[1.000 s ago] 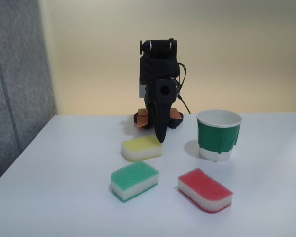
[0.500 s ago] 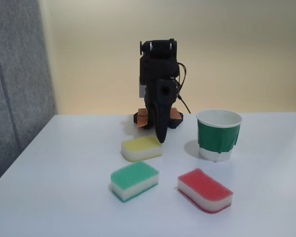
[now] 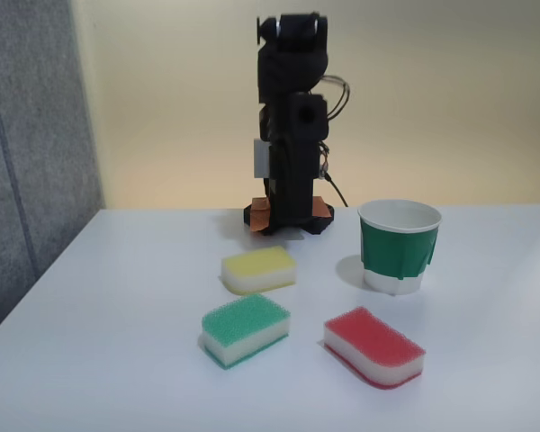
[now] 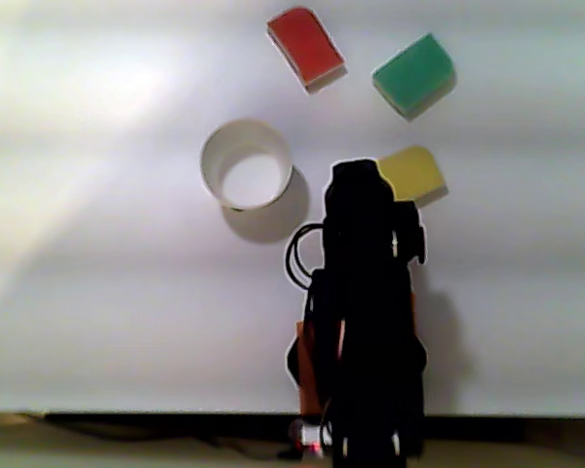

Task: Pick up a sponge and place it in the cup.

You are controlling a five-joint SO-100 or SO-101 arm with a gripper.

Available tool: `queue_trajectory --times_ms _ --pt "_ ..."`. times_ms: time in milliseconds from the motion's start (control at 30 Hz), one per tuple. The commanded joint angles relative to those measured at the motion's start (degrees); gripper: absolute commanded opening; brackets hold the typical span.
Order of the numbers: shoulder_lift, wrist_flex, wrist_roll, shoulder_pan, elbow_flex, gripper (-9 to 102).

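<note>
1. Green-topped sponge [image 3: 245, 329] sits untouched, left front in the fixed view
2. Black gripper [image 3: 288, 193], tucked against its arm; jaw opening cannot be told
3. Red-topped sponge [image 3: 373, 346]: looks light, squashy; pinch its long white sides
4. Green paper cup [image 3: 399, 247] waits just behind it

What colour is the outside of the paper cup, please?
Green, with a white rim and base, on the cup; the fixed view shows it best.
</note>
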Motion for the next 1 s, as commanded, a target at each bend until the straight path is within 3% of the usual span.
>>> queue_trajectory --times_ms 0,400,667,967 --pt "-8.3 -0.3 0.0 -0.3 -8.2 0" --pt "-47.3 -8.5 -0.3 -1.9 -35.4 6" --pt "-66.7 0.3 -0.3 -2.8 -56.3 10" --pt "-78.7 4.6 0.0 -4.2 -72.1 10"
